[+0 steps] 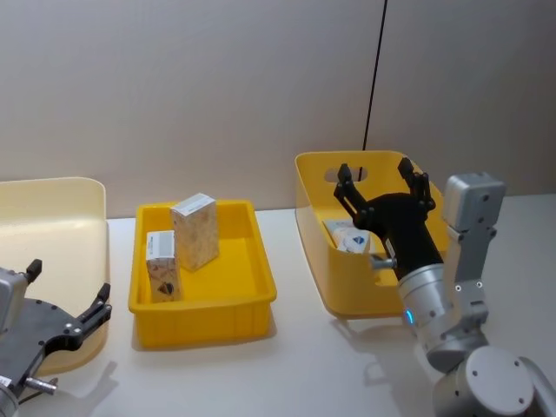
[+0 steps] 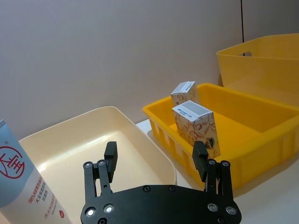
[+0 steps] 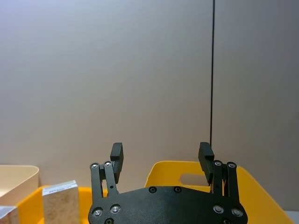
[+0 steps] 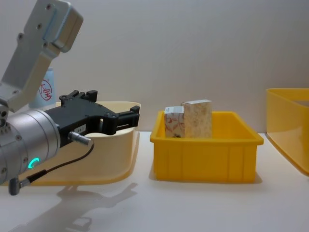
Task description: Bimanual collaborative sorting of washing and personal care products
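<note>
While both arms are raised above the table (image 1: pixel 304 365), neither claw holds anything. The right gripper (image 1: pixel 383 181) is spread wide, its fingers apart with empty air between them, poised over the deep yellow bin (image 1: pixel 347 287). Directly beneath and just behind its palm, a small white carton (image 1: pixel 352 240) with blue print lies inside that bin.

The left gripper (image 1: pixel 74 300) is likewise spread wide, fingers well apart. It hangs over the near rim of the cream bin (image 1: pixel 52 208). Beside this claw, on its outer side, a pale-blue squeeze tube (image 2: pixel 21 179) with a red circled mark stands upright in the cream bin.

Ahead of the left claw and toward the right gripper sits the shallow yellow tray (image 1: pixel 204 300), between the two bins. Two patterned cartons stand upright in its left half: a taller carton (image 1: pixel 195 230) toward the back and a shorter carton (image 1: pixel 162 266) just in front, close together; whether they touch cannot be told.
</note>
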Controlling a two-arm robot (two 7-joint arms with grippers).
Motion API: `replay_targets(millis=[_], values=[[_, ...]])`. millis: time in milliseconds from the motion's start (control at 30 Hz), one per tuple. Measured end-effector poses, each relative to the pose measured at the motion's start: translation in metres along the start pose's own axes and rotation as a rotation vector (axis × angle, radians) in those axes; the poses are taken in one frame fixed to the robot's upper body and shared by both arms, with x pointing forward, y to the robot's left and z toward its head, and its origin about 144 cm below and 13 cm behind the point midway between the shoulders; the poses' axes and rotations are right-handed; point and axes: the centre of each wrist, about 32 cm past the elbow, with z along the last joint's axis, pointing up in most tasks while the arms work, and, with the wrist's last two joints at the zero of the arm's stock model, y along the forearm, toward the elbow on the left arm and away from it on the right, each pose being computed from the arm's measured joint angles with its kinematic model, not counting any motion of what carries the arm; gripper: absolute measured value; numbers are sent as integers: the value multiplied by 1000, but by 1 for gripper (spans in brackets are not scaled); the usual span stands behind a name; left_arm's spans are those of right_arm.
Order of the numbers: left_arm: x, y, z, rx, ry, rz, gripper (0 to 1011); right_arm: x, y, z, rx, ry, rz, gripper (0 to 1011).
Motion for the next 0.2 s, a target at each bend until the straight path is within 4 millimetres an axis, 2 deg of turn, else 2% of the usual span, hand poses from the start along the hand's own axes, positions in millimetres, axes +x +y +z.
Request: replay_targets(millis=[200], values=[[0, 0, 0, 0, 0, 0, 1003, -3, -9, 0, -42, 4, 46, 1001]])
